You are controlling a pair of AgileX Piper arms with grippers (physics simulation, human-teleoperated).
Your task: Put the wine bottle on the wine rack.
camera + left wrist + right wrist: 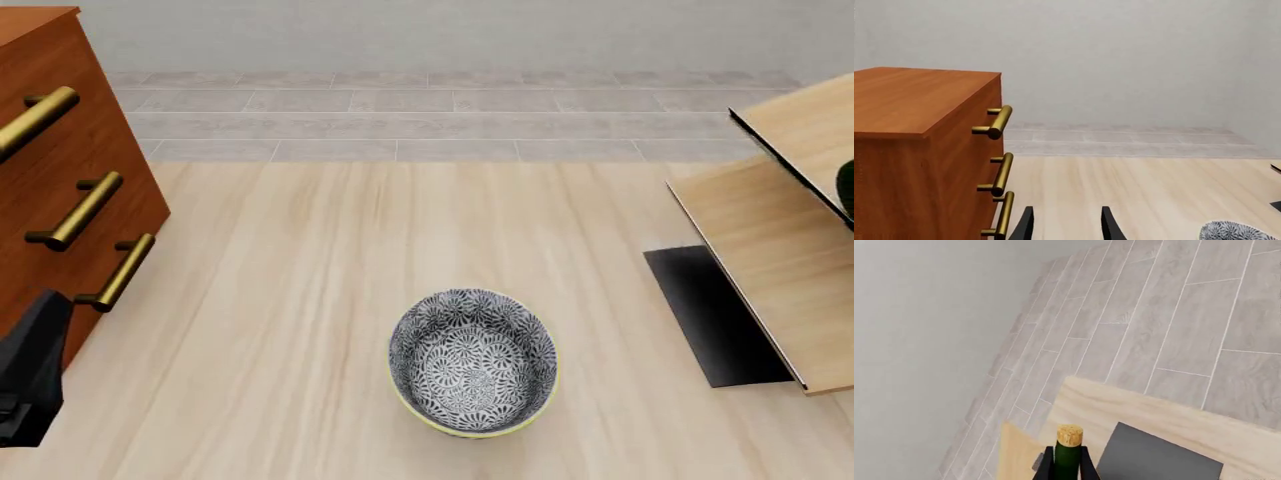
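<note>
The wine bottle, dark green with a tan cork, shows in the right wrist view between the fingers of my right gripper, which is shut on its neck. In the front view only a dark green sliver of the bottle shows at the right edge, over the wine rack. The rack has pale slanted wood panels and a black base plate. My left gripper is open and empty, low over the table beside the cabinet.
A reddish-brown drawer cabinet with brass handles stands at the left. A patterned grey-white bowl sits mid-table near the front. The left arm's black body shows at the bottom left. A grey tiled floor lies beyond the table.
</note>
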